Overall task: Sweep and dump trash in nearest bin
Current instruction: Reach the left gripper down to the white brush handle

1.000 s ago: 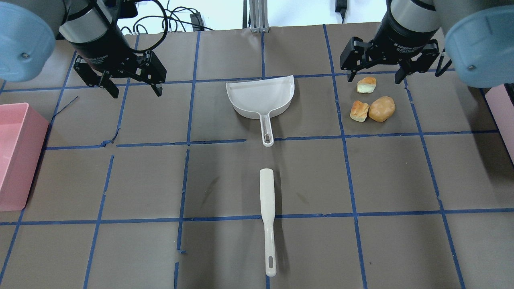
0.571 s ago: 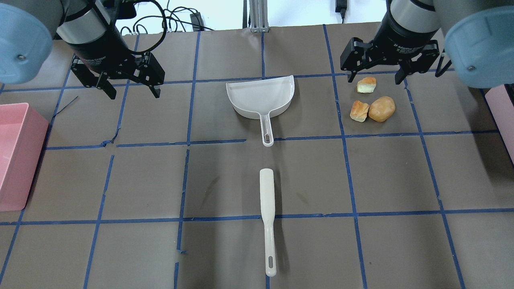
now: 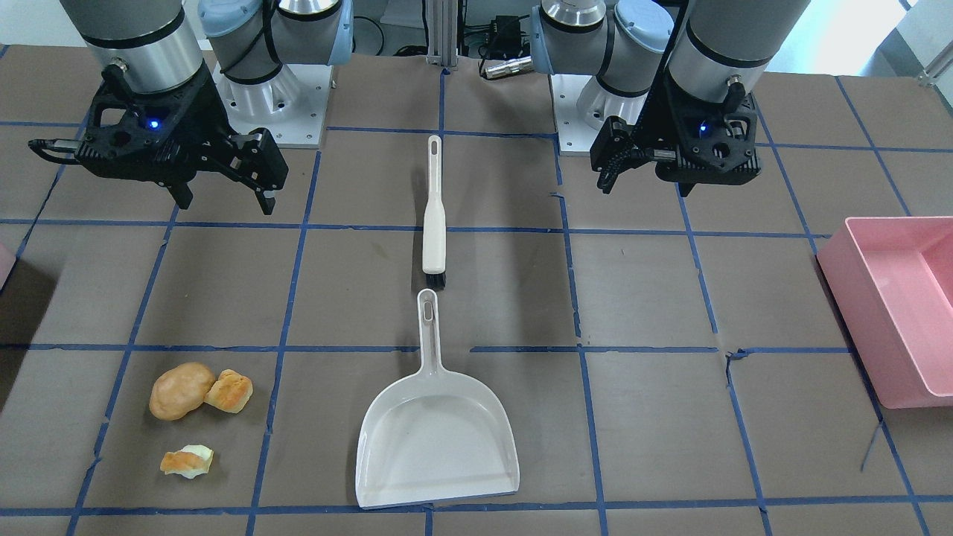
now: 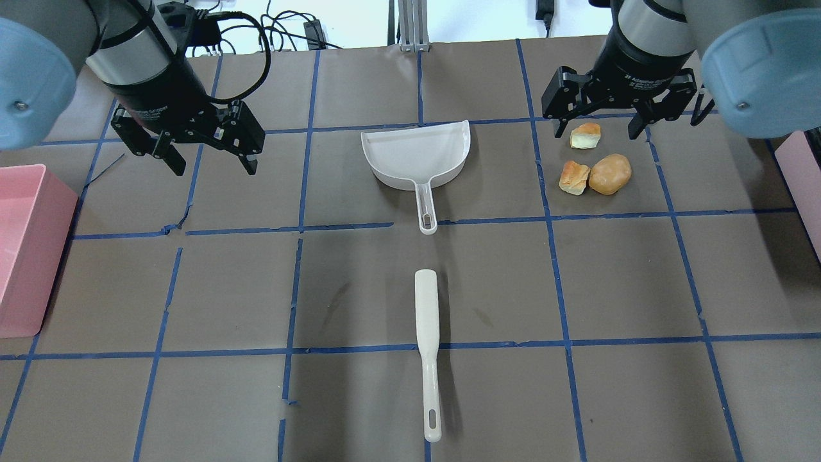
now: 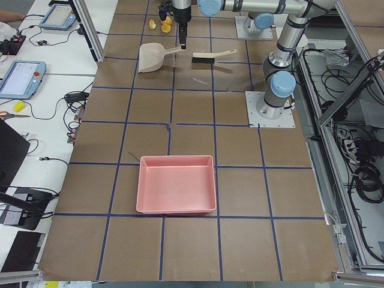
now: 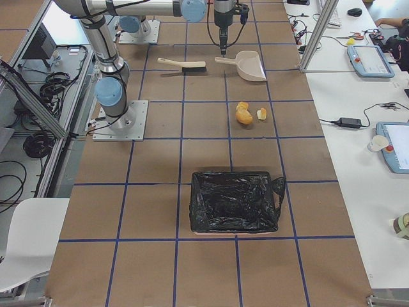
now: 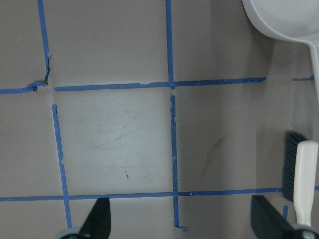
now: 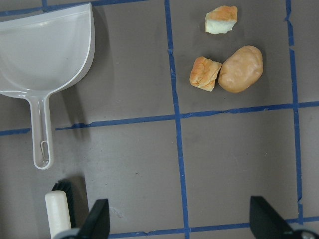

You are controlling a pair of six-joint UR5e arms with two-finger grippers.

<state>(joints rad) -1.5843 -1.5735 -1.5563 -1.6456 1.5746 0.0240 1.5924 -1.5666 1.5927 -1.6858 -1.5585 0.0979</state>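
Both claws hang spread and empty: left claw (image 4: pixel 213 168), right claw (image 3: pixel 223 205). I'd take the white plastic dustpan (image 4: pixel 415 154) and white-handled brush (image 4: pixel 426 321) squarely by their handles, pan lip flat on the table (image 4: pixel 628 282) beside the scraps. Count: three scraps on my right side, namely tan potato-like lump (image 4: pixel 610 174) touching golden bread chunk (image 4: pixel 573 178), and orange-and-pale-yellow piece (image 4: pixel 585 136) nearby; one pan, one brush, pink plastic bin (image 4: pixel 800 173) at the left edge

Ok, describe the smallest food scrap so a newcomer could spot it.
Find the white dustpan mid-table; three scraps lie to the robot's right of it. The tan potato-like lump and golden bread chunk touch. The smallest scrap lies alone, farther from the robot, orange on one side and pale yellow on the other.
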